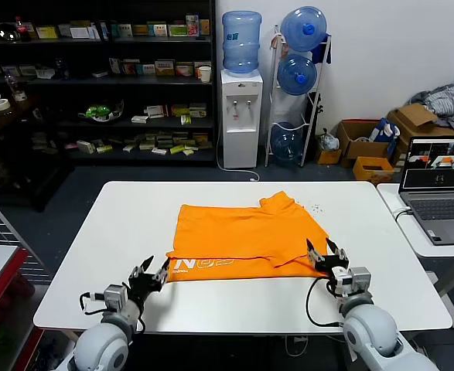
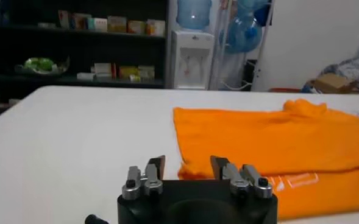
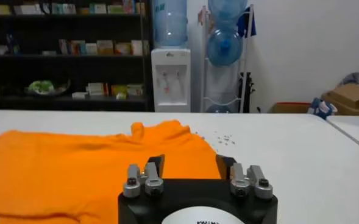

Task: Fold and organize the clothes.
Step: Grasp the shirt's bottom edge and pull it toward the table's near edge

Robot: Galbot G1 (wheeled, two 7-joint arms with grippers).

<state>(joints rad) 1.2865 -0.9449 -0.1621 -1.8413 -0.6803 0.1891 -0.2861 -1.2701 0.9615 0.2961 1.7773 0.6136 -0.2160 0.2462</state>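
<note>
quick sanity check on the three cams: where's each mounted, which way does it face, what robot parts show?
Head view: on the robot's head, looking forward and down at the white table; shows the bright orange soft-fabric T-shirt, left gripper, right gripper, both forearms.
Left wrist view: low over the table behind the left gripper, facing the shirt's near left corner; fingers apart.
Right wrist view: behind the right gripper, facing across the shirt; fingers apart.
Shared: all see the shirt and the white water dispenser.
</note>
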